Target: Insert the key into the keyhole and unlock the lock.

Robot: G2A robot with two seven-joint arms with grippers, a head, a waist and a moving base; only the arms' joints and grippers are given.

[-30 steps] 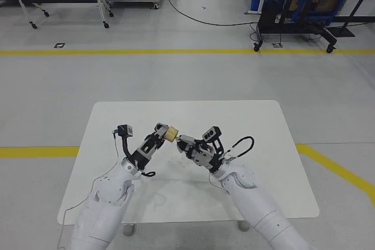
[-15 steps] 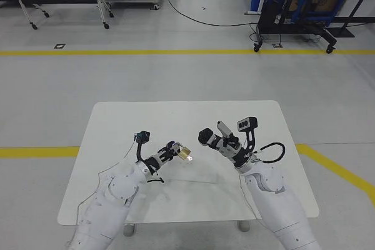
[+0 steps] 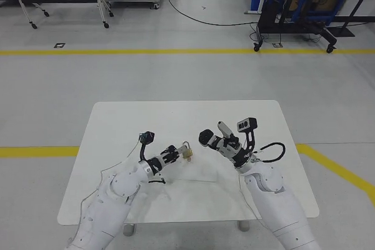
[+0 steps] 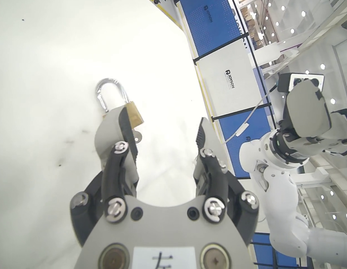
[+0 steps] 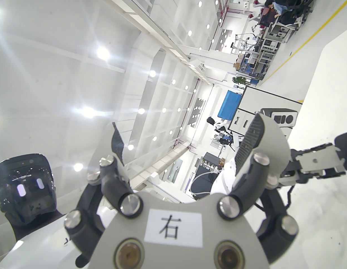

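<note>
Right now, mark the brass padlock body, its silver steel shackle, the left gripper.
brass padlock body (image 4: 134, 114), left wrist view, side face
silver steel shackle (image 4: 107, 80), left wrist view, loop top
left gripper (image 4: 162, 118), left wrist view, between fingers

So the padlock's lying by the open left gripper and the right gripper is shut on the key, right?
No. The right gripper is open and empty, as the right wrist view shows. The padlock does lie by the open left gripper.

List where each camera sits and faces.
Top view: overhead, looking down at the table; both arms show.
Left wrist view: on the left arm, facing the padlock past the open left end effector.
Right wrist view: on the right arm, facing the ceiling past the open right end effector.
Shared: top and left wrist show the padlock.
</note>
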